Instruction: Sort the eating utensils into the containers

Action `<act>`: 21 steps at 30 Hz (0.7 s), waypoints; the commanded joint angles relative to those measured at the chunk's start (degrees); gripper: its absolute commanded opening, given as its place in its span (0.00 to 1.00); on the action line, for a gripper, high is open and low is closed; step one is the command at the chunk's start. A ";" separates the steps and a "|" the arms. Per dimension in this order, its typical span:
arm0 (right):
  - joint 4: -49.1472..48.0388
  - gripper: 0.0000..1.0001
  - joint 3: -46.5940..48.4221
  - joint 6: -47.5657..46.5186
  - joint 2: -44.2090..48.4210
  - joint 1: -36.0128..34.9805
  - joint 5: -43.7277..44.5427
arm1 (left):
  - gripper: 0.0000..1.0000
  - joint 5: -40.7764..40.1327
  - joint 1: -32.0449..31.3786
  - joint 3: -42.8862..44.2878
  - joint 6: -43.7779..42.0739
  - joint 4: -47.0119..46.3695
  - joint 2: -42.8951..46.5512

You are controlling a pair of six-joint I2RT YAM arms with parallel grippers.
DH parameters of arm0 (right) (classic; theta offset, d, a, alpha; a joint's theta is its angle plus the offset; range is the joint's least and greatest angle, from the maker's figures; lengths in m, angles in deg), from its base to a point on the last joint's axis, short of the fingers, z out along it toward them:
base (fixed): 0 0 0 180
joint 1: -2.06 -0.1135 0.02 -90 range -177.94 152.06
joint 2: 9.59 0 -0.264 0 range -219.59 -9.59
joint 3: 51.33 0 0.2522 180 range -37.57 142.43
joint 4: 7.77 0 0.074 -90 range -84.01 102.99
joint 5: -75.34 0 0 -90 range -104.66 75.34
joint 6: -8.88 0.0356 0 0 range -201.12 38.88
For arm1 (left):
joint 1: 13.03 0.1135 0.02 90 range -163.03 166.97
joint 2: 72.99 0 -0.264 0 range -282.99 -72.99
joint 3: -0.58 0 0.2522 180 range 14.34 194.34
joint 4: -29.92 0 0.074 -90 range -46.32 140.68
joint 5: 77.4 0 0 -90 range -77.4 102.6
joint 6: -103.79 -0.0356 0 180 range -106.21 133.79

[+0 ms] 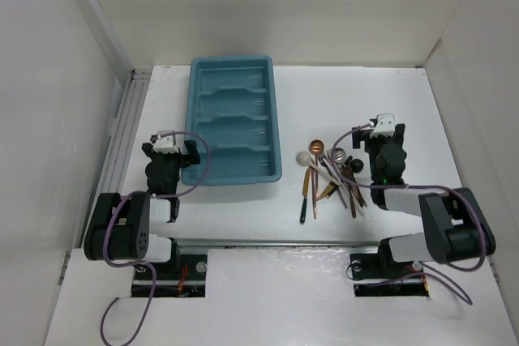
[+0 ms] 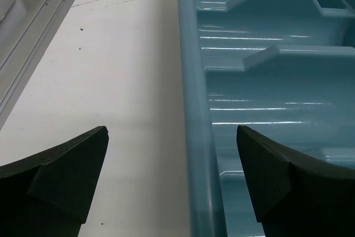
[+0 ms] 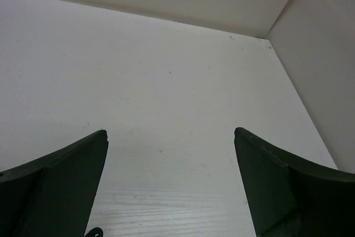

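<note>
Presently sorting has not begun: tray (image 1: pixel 276 143) bare, left claw (image 2: pixel 172 137) and right claw (image 3: pixel 169 137) both released. Next, right claw must grasp 1 of the utensils (image 1: pixel 328 174).

A white table (image 1: pixel 340 103) fills the scene. Its top is faintly wood-grained, with fine scratches and dark specks toward the far left corner. White panels close it in on three sides: a left wall (image 1: pixel 49 119), a back wall (image 1: pixel 268 6) and a right wall (image 1: pixel 486 79), meeting at plain seams. A metal side rail (image 1: pixel 126 127) runs along the table's left edge, and a front rail (image 1: pixel 268 241) crosses near the front. The light is soft and even, and shadows are pale.
</note>
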 commanded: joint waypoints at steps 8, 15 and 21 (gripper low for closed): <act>37.24 1.00 35.23 -29.40 14.86 -4.68 0.39 | 1.00 10.78 1.03 -1.81 -4.24 -12.86 5.73; 71.18 1.00 64.87 -18.14 8.35 -9.44 23.44 | 1.00 6.53 1.48 25.93 -11.72 39.59 31.61; 105.77 0.87 71.11 -8.36 -2.94 -6.54 -12.94 | 1.00 -0.16 -0.89 49.73 -6.63 70.84 18.89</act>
